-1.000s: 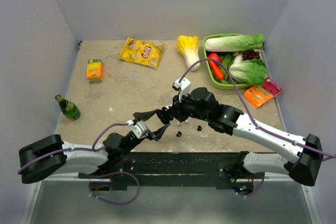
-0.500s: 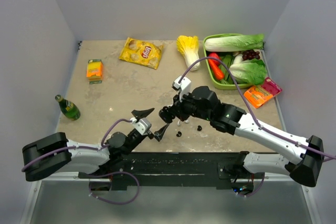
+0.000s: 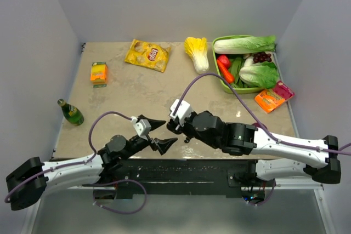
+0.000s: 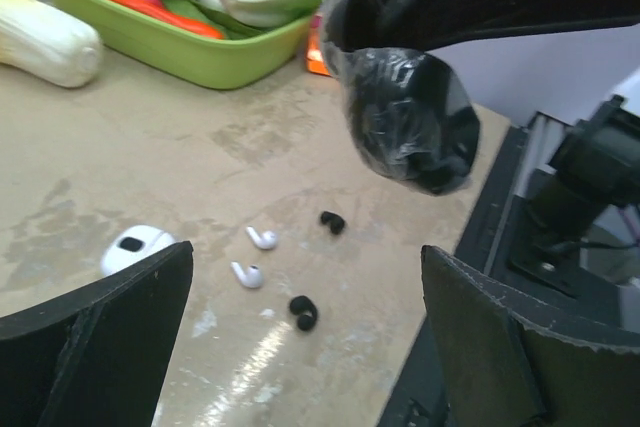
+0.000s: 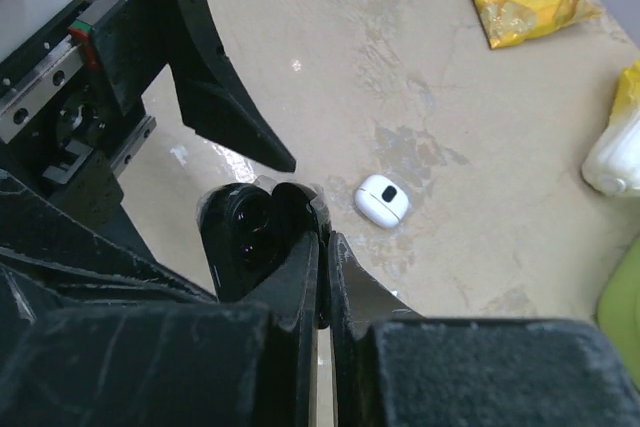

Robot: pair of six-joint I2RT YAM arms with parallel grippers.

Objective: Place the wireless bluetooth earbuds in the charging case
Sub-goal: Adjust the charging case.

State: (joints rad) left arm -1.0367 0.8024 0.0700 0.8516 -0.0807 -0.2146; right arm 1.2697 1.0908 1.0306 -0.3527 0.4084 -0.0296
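**EDITOR:** Where are the earbuds?

**PHOTOGRAPHER:** All four lie loose on the desk (image 3: pixel 131 91), near its front edge. Seen from the left wrist, two white buds (image 4: pixel 262 238) lie side by side. Two black buds (image 4: pixel 302 312) lie just to their right, and none of the four touch. The white charging case (image 4: pixel 135 247) sits on the desk near the white pair, on their left and apart from them, with a dark mark on its top.

**EDITOR:** And the hands?

**PHOTOGRAPHER:** The left hand (image 4: pixel 305 252) hovers well above the desk, its fingers spread wide and gripping nothing. The right hand (image 5: pixel 324 242) hangs close by, its fingers pressed almost together on a black glossy object (image 4: pixel 405 117). I cannot tell whether that is a second case. A green tray (image 4: pixel 230 57) of vegetables stands farther back.
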